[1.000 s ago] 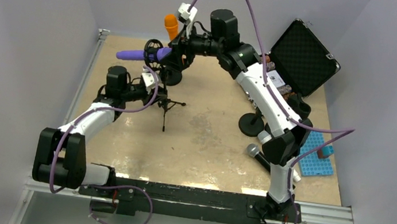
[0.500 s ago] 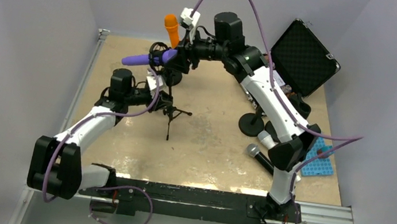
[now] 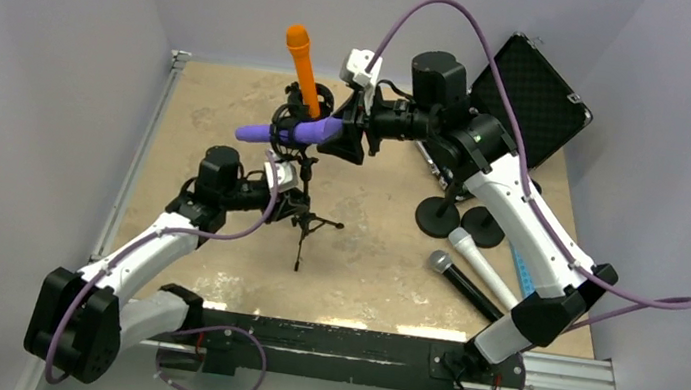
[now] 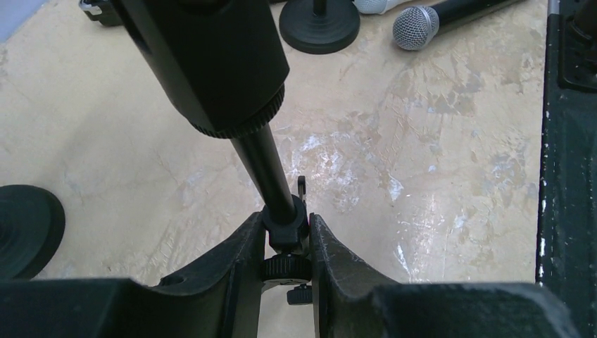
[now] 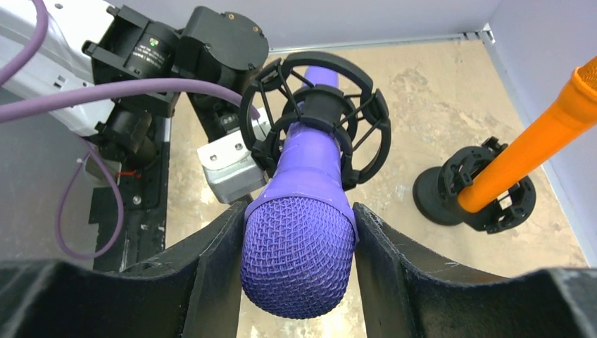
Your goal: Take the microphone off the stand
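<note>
A purple microphone (image 3: 264, 132) lies level in the black shock-mount ring (image 3: 289, 119) of a small tripod stand (image 3: 302, 233). My right gripper (image 3: 337, 133) is shut on its mesh head; in the right wrist view both fingers press the purple microphone (image 5: 299, 246), whose body runs through the shock-mount ring (image 5: 369, 134). Low down, my left gripper (image 3: 294, 193) is shut on the stand's pole. The left wrist view shows that left gripper (image 4: 286, 229) clamping the pole's black collar, with the stand pole (image 4: 262, 158) rising to a thick black tube.
An orange microphone (image 3: 303, 68) leans in its own black stand (image 5: 486, 193) behind the purple one. Two round black bases (image 3: 436, 217), a white microphone (image 3: 479, 261) and a black microphone (image 3: 459, 279) lie to the right. An open black case (image 3: 531, 98) stands at the back right.
Both arms and the stand with the purple microphone have shifted right and toward the near edge. The right gripper's fingers have closed onto the microphone's head. The left grip is unchanged.
</note>
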You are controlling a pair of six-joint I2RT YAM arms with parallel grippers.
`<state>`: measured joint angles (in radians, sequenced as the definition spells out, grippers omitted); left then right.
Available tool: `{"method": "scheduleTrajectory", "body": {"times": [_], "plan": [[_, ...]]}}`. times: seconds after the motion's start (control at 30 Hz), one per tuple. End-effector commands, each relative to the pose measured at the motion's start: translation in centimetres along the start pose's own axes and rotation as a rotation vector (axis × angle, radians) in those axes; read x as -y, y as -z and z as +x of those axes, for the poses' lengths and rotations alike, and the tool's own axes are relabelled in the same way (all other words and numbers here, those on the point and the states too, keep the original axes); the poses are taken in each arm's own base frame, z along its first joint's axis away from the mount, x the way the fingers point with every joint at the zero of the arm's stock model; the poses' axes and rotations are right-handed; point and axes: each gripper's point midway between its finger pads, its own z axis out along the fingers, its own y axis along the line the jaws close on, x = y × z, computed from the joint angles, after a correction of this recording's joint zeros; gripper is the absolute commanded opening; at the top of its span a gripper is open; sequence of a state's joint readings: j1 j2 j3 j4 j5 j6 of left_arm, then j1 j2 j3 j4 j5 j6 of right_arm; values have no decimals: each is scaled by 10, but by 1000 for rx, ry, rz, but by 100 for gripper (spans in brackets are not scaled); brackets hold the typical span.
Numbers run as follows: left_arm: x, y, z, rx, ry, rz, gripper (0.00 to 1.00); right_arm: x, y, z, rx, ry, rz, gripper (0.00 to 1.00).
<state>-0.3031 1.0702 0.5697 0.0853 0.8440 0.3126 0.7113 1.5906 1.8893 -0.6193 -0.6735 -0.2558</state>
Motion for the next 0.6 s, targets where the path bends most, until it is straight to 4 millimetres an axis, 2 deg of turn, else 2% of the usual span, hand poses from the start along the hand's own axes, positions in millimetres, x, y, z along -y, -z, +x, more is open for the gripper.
{"method": "scheduleTrajectory", "body": {"times": [0.0,0.1,0.13,0.17,0.2,0.27,0.33,0.4,0.57], "plan": [[-9,-2,-5,6,10,-83,28,-16,9,1,8,32,-45,20],[-16,-4,-3,-12,35,-122,36,-17,10,15,-15,31,-34,18],[-21,-3,-2,-20,49,-146,42,-17,10,18,-22,25,-32,18],[-25,-3,-2,-24,59,-172,81,-18,10,19,-22,24,-32,17],[-29,-1,-1,-28,73,-202,98,-17,10,17,-17,23,-30,16],[-34,3,2,-51,105,-249,100,-17,10,12,-7,27,-28,15],[-30,10,4,-77,123,-261,100,-15,11,6,3,36,-27,15],[-20,20,6,-107,133,-257,100,-16,12,-3,16,48,-27,15],[5,55,-6,-130,122,-288,100,-21,18,-14,39,60,-42,12]]}}
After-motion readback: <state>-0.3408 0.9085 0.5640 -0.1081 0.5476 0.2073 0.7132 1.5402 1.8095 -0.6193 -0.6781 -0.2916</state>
